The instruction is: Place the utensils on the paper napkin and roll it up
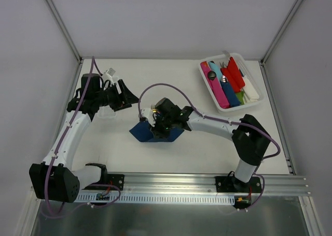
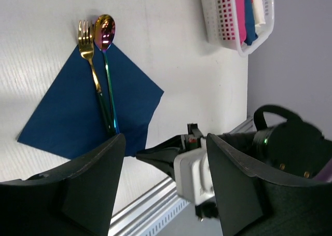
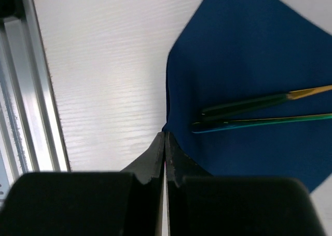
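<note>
The dark navy paper napkin point(image 1: 144, 134) point(image 2: 78, 111) point(image 3: 249, 59) lies as a diamond on the white table. Two utensils rest side by side on it: a gold fork point(image 2: 88, 44) and an iridescent spoon point(image 2: 105, 31), heads past the napkin's far corner. Their slim handles point(image 3: 259, 103) show in the right wrist view. My right gripper point(image 1: 155, 124) point(image 3: 165, 134) is shut, its tips pinched on the napkin's near corner, where the edge is slightly lifted. My left gripper point(image 1: 124, 98) point(image 2: 165, 142) hangs open above the table to the left, holding nothing.
A white perforated basket point(image 1: 258, 98) point(image 2: 228, 33) at the back right holds pink, red, blue and white rolled napkins with utensils. An aluminium rail point(image 1: 171, 186) point(image 3: 31, 91) runs along the near table edge. Grey walls enclose the back and sides.
</note>
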`<state>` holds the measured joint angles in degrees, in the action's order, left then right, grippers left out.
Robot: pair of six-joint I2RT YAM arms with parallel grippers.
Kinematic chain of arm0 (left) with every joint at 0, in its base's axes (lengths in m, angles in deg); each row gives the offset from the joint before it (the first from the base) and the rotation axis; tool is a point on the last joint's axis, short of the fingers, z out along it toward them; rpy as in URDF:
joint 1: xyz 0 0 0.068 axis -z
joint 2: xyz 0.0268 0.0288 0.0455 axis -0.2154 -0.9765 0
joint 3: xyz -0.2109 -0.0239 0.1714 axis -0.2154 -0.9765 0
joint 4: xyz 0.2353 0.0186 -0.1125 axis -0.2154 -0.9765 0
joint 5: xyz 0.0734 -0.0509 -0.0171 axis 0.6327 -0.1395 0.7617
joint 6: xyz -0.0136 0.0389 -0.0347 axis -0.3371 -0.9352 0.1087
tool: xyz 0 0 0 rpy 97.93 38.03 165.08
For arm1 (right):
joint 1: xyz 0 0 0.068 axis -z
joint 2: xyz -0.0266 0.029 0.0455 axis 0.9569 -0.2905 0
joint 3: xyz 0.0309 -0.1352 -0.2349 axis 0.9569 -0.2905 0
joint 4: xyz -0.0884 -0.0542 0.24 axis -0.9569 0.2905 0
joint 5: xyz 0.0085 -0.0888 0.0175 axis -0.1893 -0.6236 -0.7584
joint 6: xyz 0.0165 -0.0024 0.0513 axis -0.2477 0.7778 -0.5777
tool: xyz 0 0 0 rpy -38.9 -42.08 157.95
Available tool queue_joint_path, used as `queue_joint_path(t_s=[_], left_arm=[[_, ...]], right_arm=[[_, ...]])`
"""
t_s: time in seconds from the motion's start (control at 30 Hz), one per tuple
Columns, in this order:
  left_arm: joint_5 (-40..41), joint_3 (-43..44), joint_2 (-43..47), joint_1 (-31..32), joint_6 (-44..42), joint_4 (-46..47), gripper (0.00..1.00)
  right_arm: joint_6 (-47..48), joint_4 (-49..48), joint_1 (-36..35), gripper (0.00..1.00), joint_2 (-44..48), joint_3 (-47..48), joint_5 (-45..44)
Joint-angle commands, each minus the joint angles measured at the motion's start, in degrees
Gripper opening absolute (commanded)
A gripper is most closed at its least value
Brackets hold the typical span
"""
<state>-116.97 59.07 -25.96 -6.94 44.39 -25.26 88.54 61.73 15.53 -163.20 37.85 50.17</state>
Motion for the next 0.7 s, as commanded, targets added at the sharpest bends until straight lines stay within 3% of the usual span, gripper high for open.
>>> queue_joint_path(t_s=[0.0, 0.4, 0.67], left_arm=[[0.94, -3.74, 3.35, -0.66, 1.17, 4.81, 0.64], [2.25, -18.61, 13.01, -0.58, 8.02, 13.61, 0.57], [3.22, -26.43, 15.48, -0.49, 9.43, 14.48, 0.33]], right_arm=[[2.59, 3.5, 2.73, 0.0, -1.53, 3.47, 5.0], [5.5, 5.17, 9.15, 0.0, -9.17, 9.01, 10.54], [5.5, 6.32, 11.79, 0.0, -12.6, 12.96, 13.62]])
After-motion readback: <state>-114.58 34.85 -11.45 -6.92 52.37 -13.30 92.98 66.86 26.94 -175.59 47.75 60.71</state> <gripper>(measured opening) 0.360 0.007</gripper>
